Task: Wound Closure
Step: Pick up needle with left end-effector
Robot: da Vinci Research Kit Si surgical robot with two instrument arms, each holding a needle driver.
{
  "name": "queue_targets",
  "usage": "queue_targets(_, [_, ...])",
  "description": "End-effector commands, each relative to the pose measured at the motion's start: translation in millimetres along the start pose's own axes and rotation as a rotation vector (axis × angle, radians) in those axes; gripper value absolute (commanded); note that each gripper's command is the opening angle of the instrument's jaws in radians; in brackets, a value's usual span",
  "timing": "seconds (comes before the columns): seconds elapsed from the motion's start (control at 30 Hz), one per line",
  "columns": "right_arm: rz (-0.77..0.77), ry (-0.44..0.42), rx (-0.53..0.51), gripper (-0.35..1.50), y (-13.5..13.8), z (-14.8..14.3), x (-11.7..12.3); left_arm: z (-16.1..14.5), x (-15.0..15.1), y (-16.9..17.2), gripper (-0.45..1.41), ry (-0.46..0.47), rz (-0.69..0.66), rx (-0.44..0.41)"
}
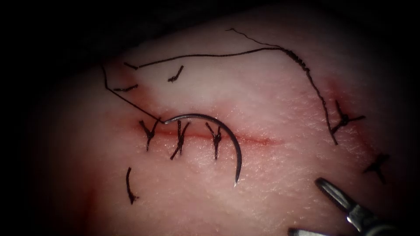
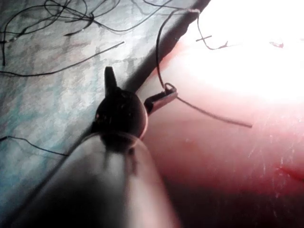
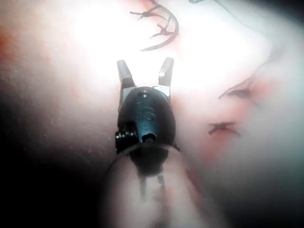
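Two tools apart from the needle (image 1: pixel 218 131), which lies free on the tissue (image 1: pixel 271 96) across the cut (image 1: pixel 253 139).
Right tool (image 3: pixel 145 69) hovers with jaws spread, holding nothing; left tool (image 2: pixel 137 92) has jaws spread too, the thread (image 2: pixel 209 113) looped at one jaw's tip.

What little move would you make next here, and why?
Probably bring the right gripper, open and empty, to the needle and grasp its body. The needle seems to lie loose on the tissue, arched across the cut, its point nearest that gripper. The left gripper is open too, thread draped on one jaw.
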Motion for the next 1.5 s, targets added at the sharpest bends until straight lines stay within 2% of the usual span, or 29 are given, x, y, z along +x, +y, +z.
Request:
queue_targets(0.03, [0.0, 0.005, 0.001, 0.88, -0.3, 1.2, 0.4, 0.6, 1.0, -0.2, 0.78, 0.007, -0.002, -0.005])
queue_targets(0.13, [0.0, 0.005, 0.0, 0.88, -0.3, 1.3, 0.4, 0.2, 3.7, 2.3, 0.78, 0.058, -0.009, -0.066])
queue_targets(0.23, [0.001, 0.005, -0.003, 0.88, -0.4, 1.5, 0.4, 1.1, 6.2, 7.1, 0.78, 0.097, 0.007, -0.139])
queue_targets(0.3, [0.001, 0.005, -0.004, 0.9, -0.5, 1.6, 0.5, 4.1, 8.8, 14.5, 0.78, 0.074, 0.031, -0.225])
queue_targets(0.33, [0.0, 0.005, -0.003, 0.9, -0.5, 1.6, 0.4, 5.4, 9.5, 16.6, 0.78, 0.064, 0.036, -0.246])
queue_targets(0.4, [-0.001, 0.006, -0.001, 0.88, -0.5, 1.4, 0.3, 10.4, 11.8, 22.5, 0.78, 0.035, 0.043, -0.256])
queue_targets(0.43, [-0.001, 0.006, -0.001, 0.88, -0.4, 1.3, 0.3, 11.7, 12.2, 23.6, 0.78, 0.028, 0.042, -0.252])
queue_targets(0.47, [-0.001, 0.007, 0.0, 0.88, -0.4, 1.2, 0.2, 15.0, 12.8, 25.8, 0.78, 0.006, 0.042, -0.244])
queue_targets(0.53, [-0.003, 0.009, 0.003, 0.86, -0.4, 1.1, 0.1, 17.9, 13.0, 27.3, 0.78, -0.01, 0.043, -0.245])
queue_targets(0.57, [-0.003, 0.009, 0.003, 0.86, -0.4, 1.1, 0.1, 17.9, 13.0, 27.3, 0.78, -0.01, 0.043, -0.245])
queue_targets(0.7, [-0.007, 0.012, 0.006, 0.81, -0.5, 0.7, -0.3, 25.1, 11.6, 29.5, 0.78, -0.052, 0.055, -0.255])
queue_targets(0.77, [-0.009, 0.011, 0.009, 0.75, -0.4, 0.4, -0.5, 28.2, 9.8, 28.9, 0.78, -0.052, 0.063, -0.264])
queue_targets(0.87, [-0.005, 0.008, 0.014, 0.66, -0.1, 0.2, -0.6, 31.2, 7.1, 27.3, 0.74, -0.055, 0.083, -0.284])
queue_targets(0.93, [-0.005, 0.008, 0.014, 0.65, -0.1, 0.2, -0.6, 31.9, 6.4, 26.9, 0.74, -0.063, 0.082, -0.283])
queue_targets(1.17, [-0.005, 0.005, 0.012, 0.63, -0.2, 0.4, -0.6, 35.3, 0.5, 25.1, 0.72, -0.131, 0.073, -0.33])
queue_targets(1.33, [-0.005, 0.006, 0.013, 0.66, -0.4, 0.3, -0.6, 35.9, -1.6, 25.1, 0.72, -0.143, 0.037, -0.374])
queue_targets(1.37, [0.001, 0.005, 0.013, 0.58, -0.4, 0.2, -0.5, 35.8, -1.5, 25.2, 0.72, -0.142, 0.037, -0.377])
queue_targets(1.4, [0.001, 0.005, 0.013, 0.58, -0.4, 0.2, -0.5, 35.8, -1.5, 25.2, 0.72, -0.142, 0.037, -0.377])
queue_targets(1.43, [0.035, 0.0, 0.012, 0.33, -0.6, 0.4, 0.1, 35.5, -1.3, 25.4, 0.69, -0.142, 0.037, -0.38])
queue_targets(1.47, [0.035, 0.0, 0.012, 0.33, -0.6, 0.4, 0.1, 35.5, -1.3, 25.4, 0.69, -0.142, 0.037, -0.38])
queue_targets(1.5, [0.143, -0.018, 0.007, 0.21, -1.0, 1.1, 1.8, 35.0, -1.0, 25.8, 0.67, -0.144, 0.036, -0.384])
